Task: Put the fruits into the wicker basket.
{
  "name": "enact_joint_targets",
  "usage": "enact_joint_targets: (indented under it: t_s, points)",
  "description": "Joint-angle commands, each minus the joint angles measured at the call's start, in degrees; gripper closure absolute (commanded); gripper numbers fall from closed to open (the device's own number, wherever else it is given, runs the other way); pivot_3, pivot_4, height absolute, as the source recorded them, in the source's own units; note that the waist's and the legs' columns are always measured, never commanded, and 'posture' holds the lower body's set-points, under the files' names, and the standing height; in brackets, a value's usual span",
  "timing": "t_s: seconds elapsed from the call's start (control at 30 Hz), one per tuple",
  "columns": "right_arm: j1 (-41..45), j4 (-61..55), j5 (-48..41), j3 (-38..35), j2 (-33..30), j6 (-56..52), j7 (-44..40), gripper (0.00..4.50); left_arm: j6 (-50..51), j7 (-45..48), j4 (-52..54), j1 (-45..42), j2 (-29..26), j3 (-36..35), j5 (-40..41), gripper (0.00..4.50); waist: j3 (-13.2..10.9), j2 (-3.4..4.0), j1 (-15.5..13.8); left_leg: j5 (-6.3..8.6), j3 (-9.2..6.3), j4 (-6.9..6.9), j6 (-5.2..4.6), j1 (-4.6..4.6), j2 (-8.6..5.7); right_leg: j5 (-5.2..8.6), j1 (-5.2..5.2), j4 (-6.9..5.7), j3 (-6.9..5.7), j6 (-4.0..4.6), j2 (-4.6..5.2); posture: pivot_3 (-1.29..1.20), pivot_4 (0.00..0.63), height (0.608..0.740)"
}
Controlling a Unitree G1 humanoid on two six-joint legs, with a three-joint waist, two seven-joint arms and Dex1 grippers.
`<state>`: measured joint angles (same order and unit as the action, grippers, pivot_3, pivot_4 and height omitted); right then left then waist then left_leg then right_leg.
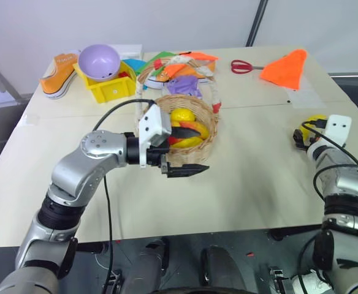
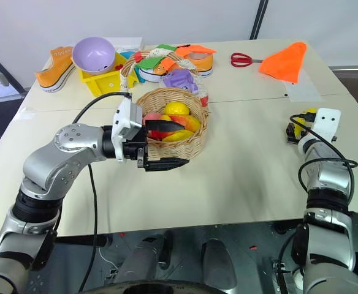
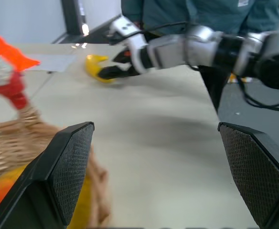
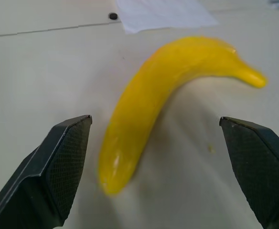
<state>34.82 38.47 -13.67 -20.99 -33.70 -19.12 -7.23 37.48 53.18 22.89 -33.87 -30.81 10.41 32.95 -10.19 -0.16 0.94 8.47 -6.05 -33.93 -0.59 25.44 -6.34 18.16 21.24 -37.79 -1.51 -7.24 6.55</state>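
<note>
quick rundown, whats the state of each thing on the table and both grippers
left gripper: open, empty, beside the wicker basket
right gripper: open, banana between its fingers, not gripped
banana: lying flat on the table
wicker basket: upright, fruits inside
purple bowl: tilted, resting in the yellow bin
scissors: lying flat
orange cone: lying on its side

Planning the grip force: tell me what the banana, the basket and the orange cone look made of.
Banana: smooth, glossy moulded surface with soft highlights, probably plastic or rubber.
Basket: tan woven strands, evidently wicker, matte; its handle is wrapped in white and red material, seemingly fabric.
Cone: matte orange with soft, uneven edges, apparently cloth.
</note>
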Motion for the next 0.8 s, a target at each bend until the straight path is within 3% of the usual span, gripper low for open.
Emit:
enact_joint_targets:
  t_s: [0.03,0.07,0.17,0.33,0.47,0.57,0.7,0.8]
  points:
    - [3.6,5.8,0.7,-0.4,-1.0,4.3,-1.1,0.00,0.4,-1.3,2.3,0.2,0.1,-0.1,-0.3,0.05,0.0,0.00,0.0,0.00,0.00,0.00,0.00,0.00,0.00,0.00,0.00,0.00,0.00,0.00,-0.01,0.00,0.150,0.740]
    - [4.3,7.5,0.7,-0.4,-1.1,4.8,-1.3,0.00,0.7,-1.6,2.4,0.3,0.1,-0.2,-0.2,0.05,0.0,0.00,0.0,0.00,0.00,-0.01,0.00,0.00,-0.01,0.00,-0.01,0.00,0.00,0.00,-0.01,0.00,0.150,0.740]
    - [5.6,10.9,0.7,-0.5,-1.4,6.6,-2.0,0.90,0.5,-2.1,2.2,0.5,-0.2,-0.1,-0.7,0.00,0.0,0.00,0.0,0.00,0.00,-0.02,0.00,0.00,-0.02,0.00,-0.02,0.00,0.01,0.00,-0.02,0.00,0.150,0.740]
    - [4.0,6.4,1.6,0.7,-1.6,8.6,-3.8,3.38,0.1,-2.5,1.6,0.9,-0.5,-1.7,-0.6,0.00,0.0,0.02,0.0,0.00,0.00,-0.02,0.00,0.00,-0.01,0.00,-0.01,0.00,0.02,0.00,-0.03,0.00,0.150,0.740]
    - [-4.7,-13.1,2.4,3.3,-3.6,5.6,-8.7,3.38,-2.3,-3.1,0.3,4.1,-1.9,-5.4,-1.3,0.00,0.0,0.11,0.0,0.00,-0.01,0.01,0.00,0.02,0.00,0.00,0.08,-0.03,0.05,0.00,-0.03,0.00,0.150,0.740]
    - [-15.0,-33.2,-1.2,4.6,-7.2,1.5,-17.7,3.38,-3.8,-3.0,-2.0,7.3,-3.7,-10.0,-0.9,0.00,-0.1,0.24,-0.2,0.01,-0.01,0.03,0.00,0.03,0.00,0.02,0.13,-0.07,0.09,0.00,-0.02,0.00,0.150,0.740]
    - [-32.3,-59.6,-13.2,2.8,-13.1,-2.7,-34.1,3.38,-6.9,-1.5,-6.9,10.8,-6.8,-16.1,-1.0,0.00,-0.1,0.25,-0.3,0.06,-0.06,0.05,-0.03,0.03,0.04,0.11,0.14,-0.10,0.10,0.04,0.06,0.00,0.150,0.740]
    - [-39.4,-74.1,-30.4,0.0,-17.4,-12.2,-42.4,3.38,-10.1,0.9,-11.9,12.3,-9.4,-19.0,-1.8,0.00,-0.1,0.27,-0.2,0.08,-0.07,0.03,-0.04,0.02,0.07,0.15,0.13,-0.10,0.09,0.11,0.13,0.00,0.150,0.740]
